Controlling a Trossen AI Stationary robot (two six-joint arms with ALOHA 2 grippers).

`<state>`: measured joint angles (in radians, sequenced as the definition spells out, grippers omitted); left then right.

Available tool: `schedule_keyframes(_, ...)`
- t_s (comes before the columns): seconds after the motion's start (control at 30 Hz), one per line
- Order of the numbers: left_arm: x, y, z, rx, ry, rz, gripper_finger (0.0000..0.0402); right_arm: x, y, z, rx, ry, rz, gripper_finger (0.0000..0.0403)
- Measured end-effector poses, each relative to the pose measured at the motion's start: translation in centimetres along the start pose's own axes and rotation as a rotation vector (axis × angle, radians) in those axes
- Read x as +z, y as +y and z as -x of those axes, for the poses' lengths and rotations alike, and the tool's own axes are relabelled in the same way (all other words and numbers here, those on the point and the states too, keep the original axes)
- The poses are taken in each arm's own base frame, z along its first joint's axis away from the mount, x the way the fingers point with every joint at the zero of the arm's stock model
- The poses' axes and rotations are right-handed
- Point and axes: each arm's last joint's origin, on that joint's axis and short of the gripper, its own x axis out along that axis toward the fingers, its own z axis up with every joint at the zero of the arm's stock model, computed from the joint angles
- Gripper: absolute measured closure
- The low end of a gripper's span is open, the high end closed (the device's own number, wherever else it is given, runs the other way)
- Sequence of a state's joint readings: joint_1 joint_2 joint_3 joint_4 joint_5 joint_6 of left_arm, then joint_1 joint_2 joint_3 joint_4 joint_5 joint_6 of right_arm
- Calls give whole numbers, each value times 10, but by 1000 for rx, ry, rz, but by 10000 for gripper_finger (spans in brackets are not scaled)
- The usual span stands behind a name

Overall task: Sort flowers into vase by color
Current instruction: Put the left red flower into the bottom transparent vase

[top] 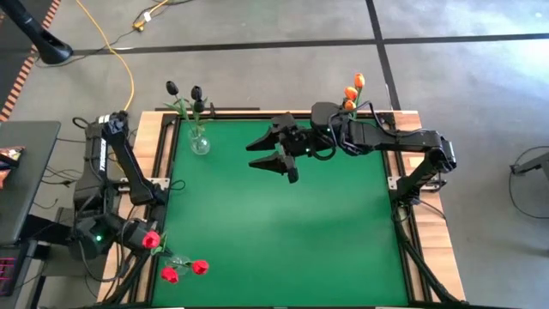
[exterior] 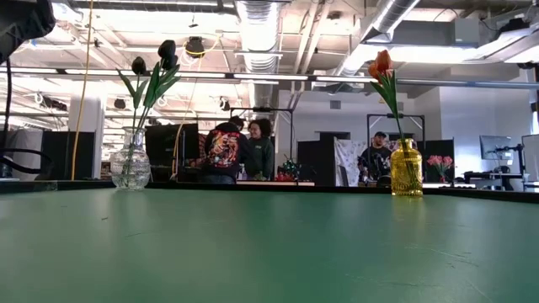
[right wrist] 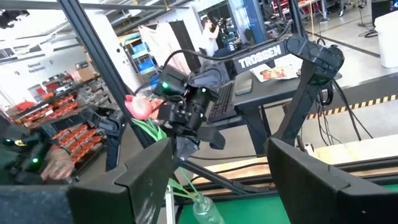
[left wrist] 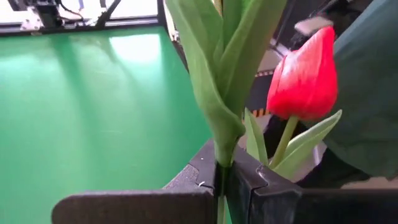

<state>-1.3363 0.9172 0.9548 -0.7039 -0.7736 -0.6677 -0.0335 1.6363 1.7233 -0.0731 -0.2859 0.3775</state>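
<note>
- Green table mat [top: 283, 232], framed by wooden boards, seen from above; in the low view an open workshop with people standing among desks lies beyond its far edge.
- Left gripper [left wrist: 227, 186], at the near left corner of the table just off the mat: fingers pressed together on the green stem of a red tulip [top: 151, 240]. In the left wrist view the stem and leaves rise straight up from between the fingers, with another tulip's red head [left wrist: 305, 78] beside them.
- Right gripper [top: 273, 154], held over the far middle of the mat: fingers spread wide apart, nothing between them.
- Clear glass vase [top: 199, 143], far left corner of the mat: holds black tulips [top: 184, 90] with green leaves.
- Yellow vase [exterior: 406, 172], far right corner: holds orange tulips [top: 353, 90]; the vase is largely hidden under the right arm in the high view.
- Two more red tulips [top: 184, 271], standing just beside the left gripper at the near left edge; their container cannot be clearly made out.
</note>
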Motion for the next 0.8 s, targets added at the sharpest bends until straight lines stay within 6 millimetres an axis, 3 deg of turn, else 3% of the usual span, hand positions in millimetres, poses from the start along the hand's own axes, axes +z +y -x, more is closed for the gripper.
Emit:
schedule_keyframes(0.4, -66, 3, -20, 16, -46, 131, 401, 1, 0, 0, 1, -8, -34, 111)
schedule_keyframes(0.6, -79, 6, -27, 19, -48, 159, 401, 1, 0, 0, 0, -9, -33, 111)
schedule_keyframes(0.8, -81, 7, -28, 45, -70, 220, 400, 1, 0, 0, -1, -8, -33, 111)
